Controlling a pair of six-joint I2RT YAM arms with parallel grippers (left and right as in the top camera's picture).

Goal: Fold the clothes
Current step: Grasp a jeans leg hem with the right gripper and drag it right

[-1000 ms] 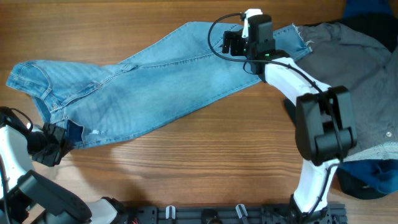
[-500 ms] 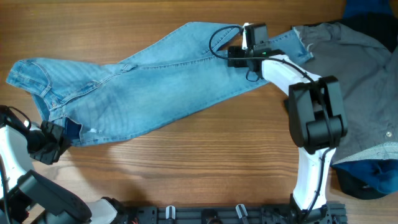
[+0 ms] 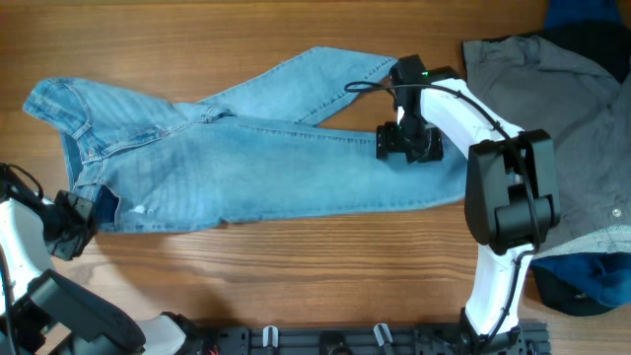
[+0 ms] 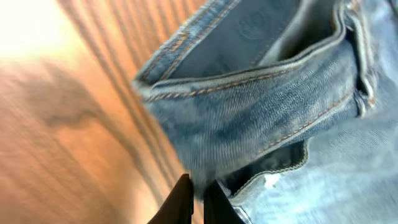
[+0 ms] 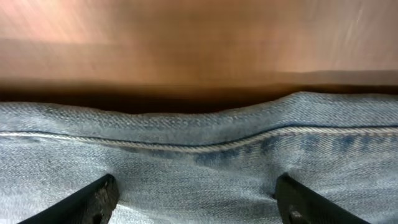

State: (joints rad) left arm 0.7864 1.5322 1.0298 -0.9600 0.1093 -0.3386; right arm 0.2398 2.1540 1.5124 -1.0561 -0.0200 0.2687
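In the left wrist view the jaws of the left gripper [image 4: 198, 196] stand pressed almost together, pinching a fold of the light-blue jeans [image 4: 280, 106] just below the stitched waistband. Wooden table [image 4: 56, 124] shows to the left of the denim.

In the right wrist view the right gripper [image 5: 199, 202] has its jaws spread wide. Its two dark fingers [image 5: 99, 199] sit at either side of the frame, and a seamed edge of the denim lies across the gap between them, with bare wood beyond.

From overhead, the jeans lie flat across the table, the waist at the left by the left gripper. One leg angles up toward the middle. The other runs right beneath the right gripper, which rests on it. A grey shirt [image 3: 552, 99] lies at the right, just beside the leg ends, with dark navy cloth [image 3: 582, 20] behind it.
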